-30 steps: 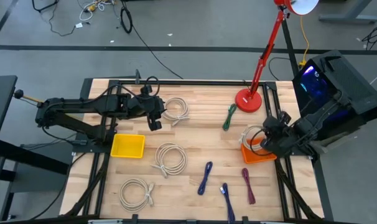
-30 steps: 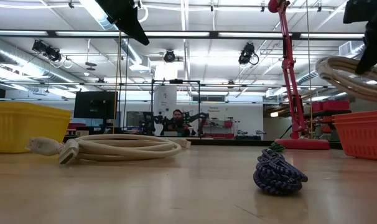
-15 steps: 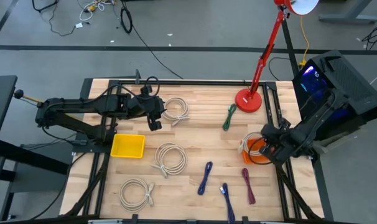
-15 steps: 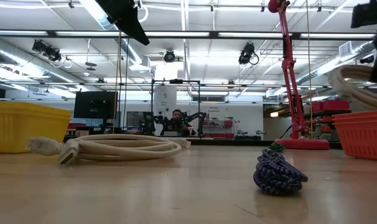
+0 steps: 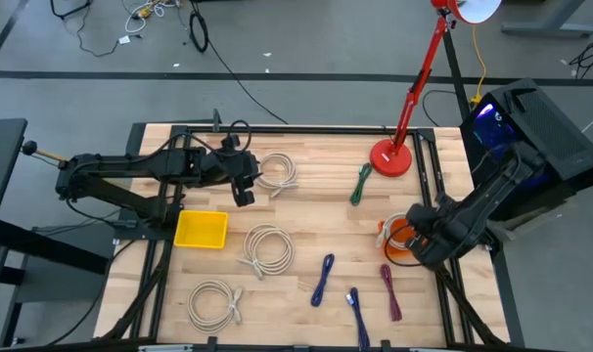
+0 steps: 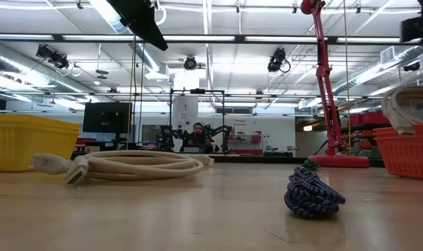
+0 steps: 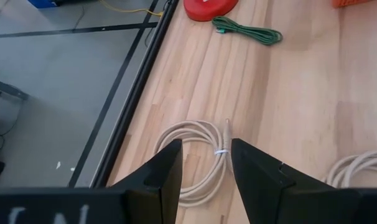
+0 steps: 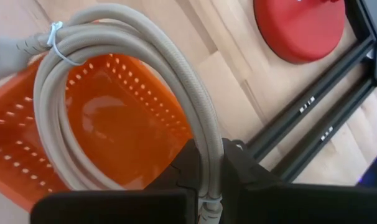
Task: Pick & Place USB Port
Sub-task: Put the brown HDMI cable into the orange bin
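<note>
My right gripper [image 5: 420, 238] is shut on a coiled beige cable [image 8: 107, 68], tied with a white zip tie, over the orange basket [image 8: 114, 124] at the table's right edge. In the low view the coil [image 6: 409, 104] sits just above the basket's rim [image 6: 405, 132]. My left gripper [image 7: 204, 171] is open and empty, hovering at the far left above another beige coil [image 7: 198, 155] that lies flat on the table. My right gripper pinches the coil's bundled strands [image 8: 211, 163] between its two fingers, at one side of the loop. The fingers come from above, pointing down, and lie across the strands. The coil hangs out over the basket; whether its low side touches the basket, I cannot tell.
A yellow basket [image 5: 201, 229] stands at the left. Two more beige coils [image 5: 267, 249] [image 5: 215, 303], a purple cable [image 5: 323, 279], a blue one [image 5: 357, 308], a magenta one [image 5: 390, 290] and a green one [image 5: 361, 183] lie on the table. A red lamp base [image 5: 391, 156] stands far right.
My right gripper has gone toward the table's near edge and down, still shut on the beige coil. The coil has sunk from well above the orange basket to just over its rim.
</note>
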